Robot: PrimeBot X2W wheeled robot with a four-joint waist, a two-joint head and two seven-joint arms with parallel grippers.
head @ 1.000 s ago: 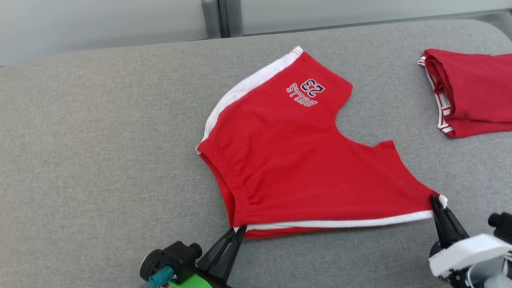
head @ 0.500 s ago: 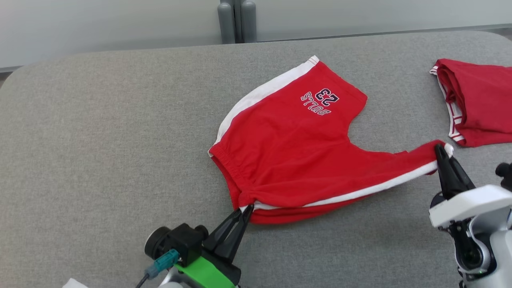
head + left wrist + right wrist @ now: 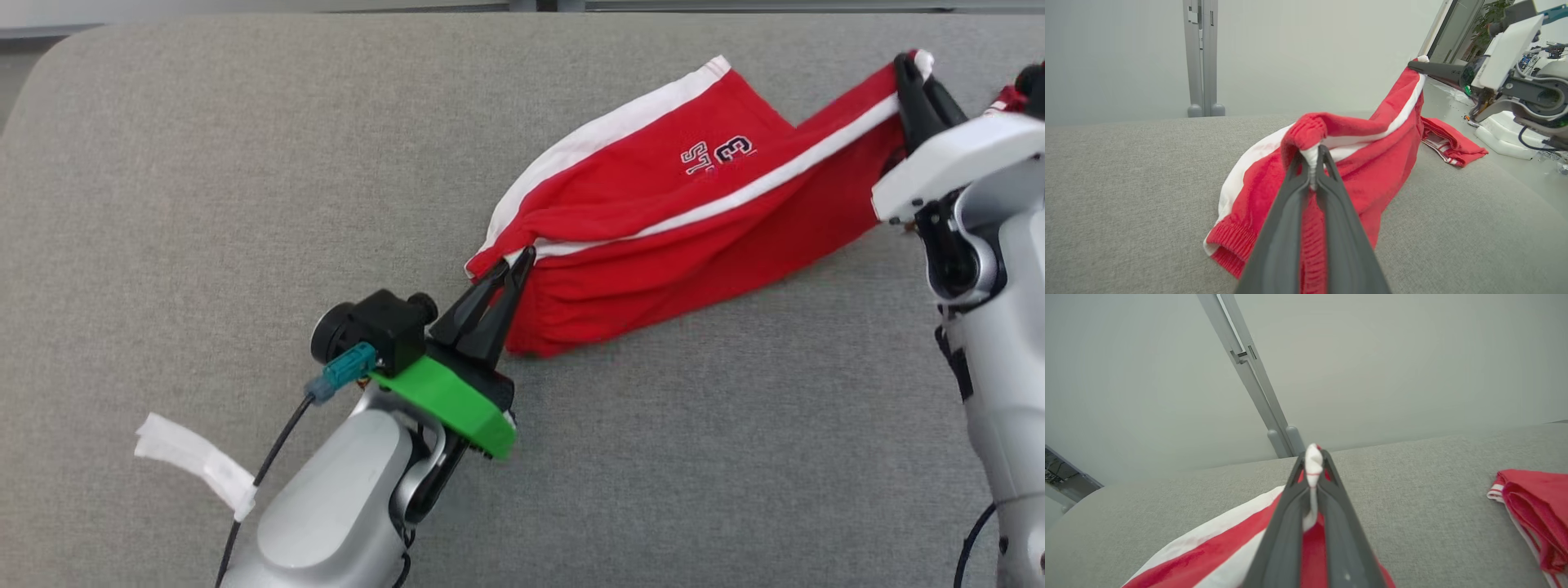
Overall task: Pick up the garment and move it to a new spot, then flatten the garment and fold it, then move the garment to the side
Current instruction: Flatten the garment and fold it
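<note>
Red shorts [image 3: 653, 237] stretch between both hands, long axis running near-left to far-right: left hand [image 3: 525, 255] is clenched on the waistband corner, right hand [image 3: 904, 64] on one leg hem, held higher; the other leg lies on the grey surface [image 3: 245, 163].

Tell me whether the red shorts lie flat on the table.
No, the red shorts with white stripes slope up from the grey fabric tabletop, stretched between left gripper and right gripper.
</note>
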